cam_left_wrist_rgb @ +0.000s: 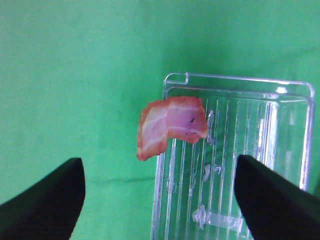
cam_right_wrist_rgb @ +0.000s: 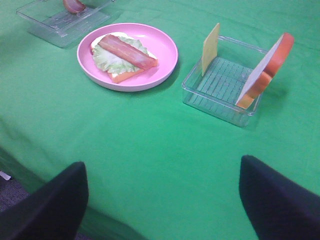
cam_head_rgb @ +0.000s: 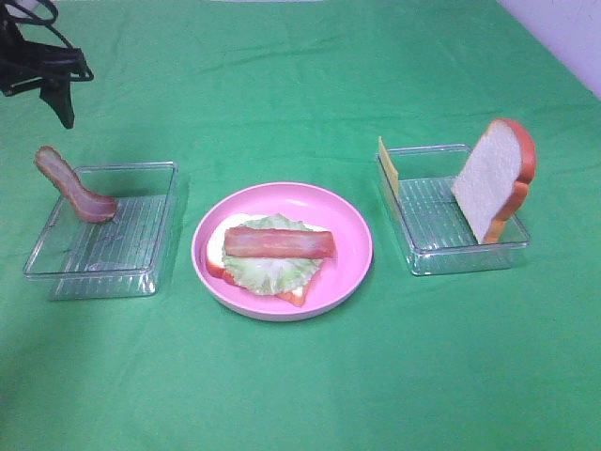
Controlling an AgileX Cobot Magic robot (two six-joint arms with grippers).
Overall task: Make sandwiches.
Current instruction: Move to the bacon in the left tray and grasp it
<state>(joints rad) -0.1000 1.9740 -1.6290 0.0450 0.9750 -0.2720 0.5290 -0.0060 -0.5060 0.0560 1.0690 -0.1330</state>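
Note:
On the pink plate (cam_head_rgb: 352, 272) lies a partial sandwich: a bread slice (cam_head_rgb: 293, 295) with orange crust, a green lettuce leaf (cam_head_rgb: 268, 271) and a bacon strip (cam_head_rgb: 279, 242); it also shows in the right wrist view (cam_right_wrist_rgb: 125, 52). A second bacon strip (cam_head_rgb: 71, 186) leans on the rim of the left clear tray (cam_head_rgb: 103, 268); it also shows in the left wrist view (cam_left_wrist_rgb: 170, 124). A bread slice (cam_head_rgb: 493, 177) and a thin cheese slice (cam_head_rgb: 388, 165) stand in the right clear tray (cam_head_rgb: 465, 254). My left gripper (cam_left_wrist_rgb: 160, 200) is open and empty above the bacon. My right gripper (cam_right_wrist_rgb: 165, 200) is open, empty, well back from the trays.
A green cloth (cam_head_rgb: 300, 385) covers the table. The left arm (cam_head_rgb: 42, 66) is at the far left corner. The cloth's near edge drops off in the right wrist view (cam_right_wrist_rgb: 30, 175).

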